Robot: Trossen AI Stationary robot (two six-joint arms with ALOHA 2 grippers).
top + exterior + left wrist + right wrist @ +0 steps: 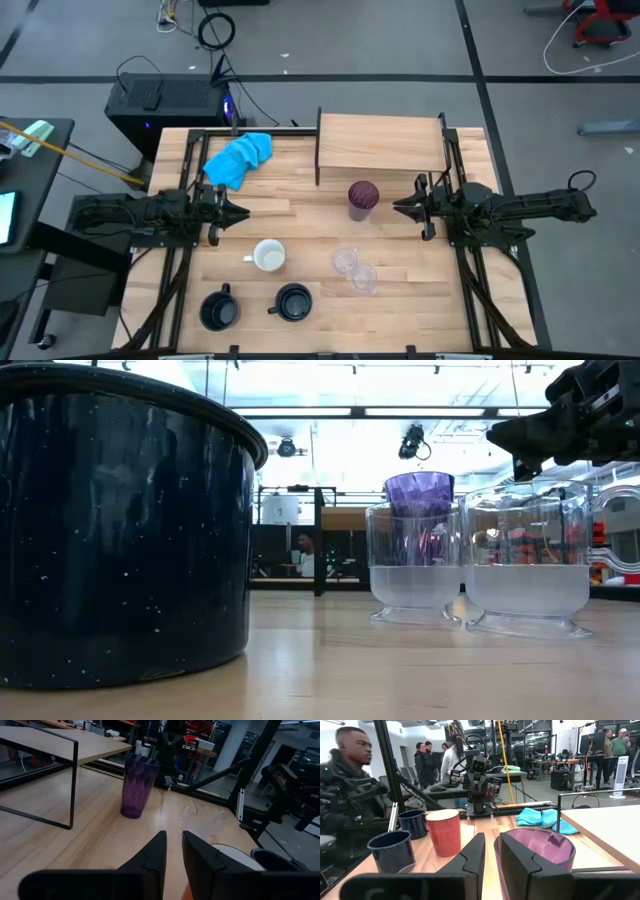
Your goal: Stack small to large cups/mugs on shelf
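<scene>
Now I see right gripper [398, 207] nearly closed, empty, just beside purple tumbler [363, 196] | left gripper [243, 212] likewise (near the orange mug [268, 257]) | clear cups [354, 270] nearer | shelf [380, 143] beyond tumbler.

Tumbler [535, 851]: translucent purple plastic, glossy, faceted wall, just past my right fingers.
Black mugs [395, 851]: dark speckled enamel, shiny.
Clear cups [525, 560]: see-through plastic, frosted lower half.
Shelf [381, 142]: pale matt wood.
Cloth [240, 157]: soft blue fabric.
Table [310, 225]: smooth planks.
</scene>
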